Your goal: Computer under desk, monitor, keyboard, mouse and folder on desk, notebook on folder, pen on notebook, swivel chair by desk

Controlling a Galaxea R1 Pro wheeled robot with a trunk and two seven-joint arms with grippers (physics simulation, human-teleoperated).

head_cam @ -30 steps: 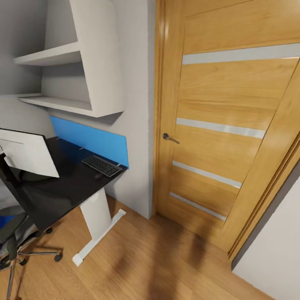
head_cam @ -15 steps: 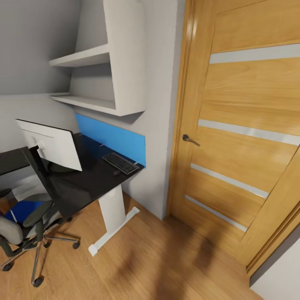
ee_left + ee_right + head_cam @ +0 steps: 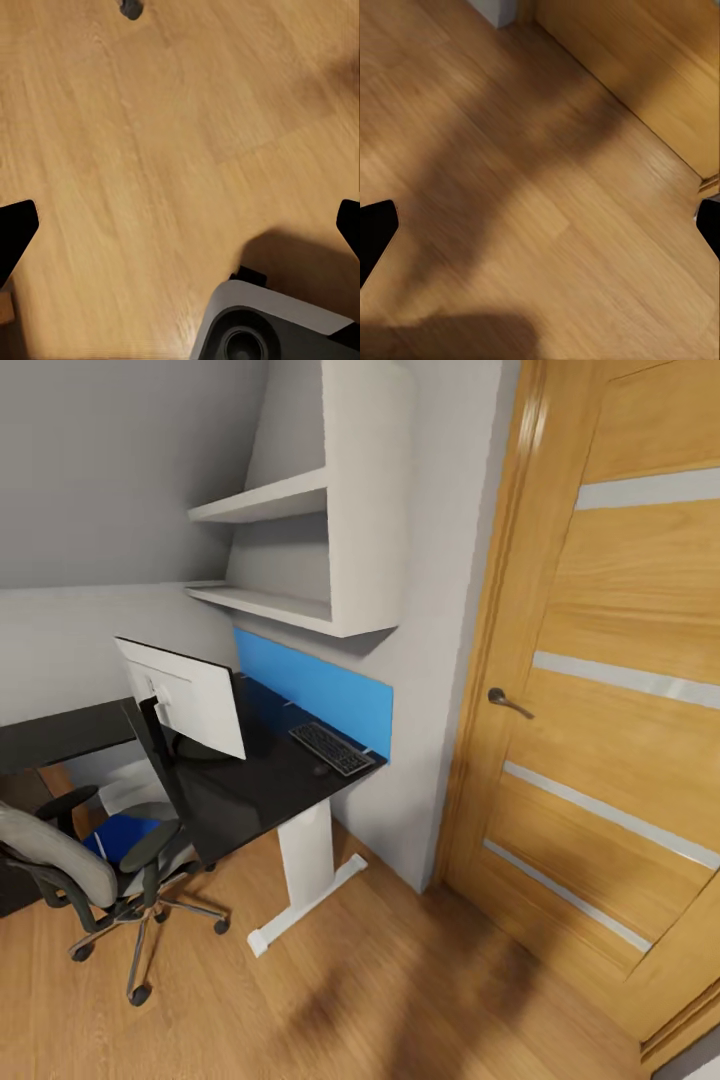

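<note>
Head view: the monitor (image 3: 190, 695) and keyboard (image 3: 331, 748) sit on the desk (image 3: 255, 790); the folder (image 3: 122, 834) lies on the swivel chair (image 3: 95, 865), likely awaiting transfer. Left wrist view: the left gripper (image 3: 180, 225) hangs spread wide, empty, over floor (image 3: 150, 150). Right wrist view: the right gripper (image 3: 540, 229) likewise, carried idle while travelling.

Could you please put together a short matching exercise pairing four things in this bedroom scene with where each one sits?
Things:
1. keyboard
2. folder
3. monitor
4. shelves

Places:
A. on the swivel chair seat
B. mounted on the wall above the blue panel
C. on the desk, at the blue panel
D. standing on the desk, its pale back to the camera

Pairs: 1-C, 2-A, 3-D, 4-B
</note>
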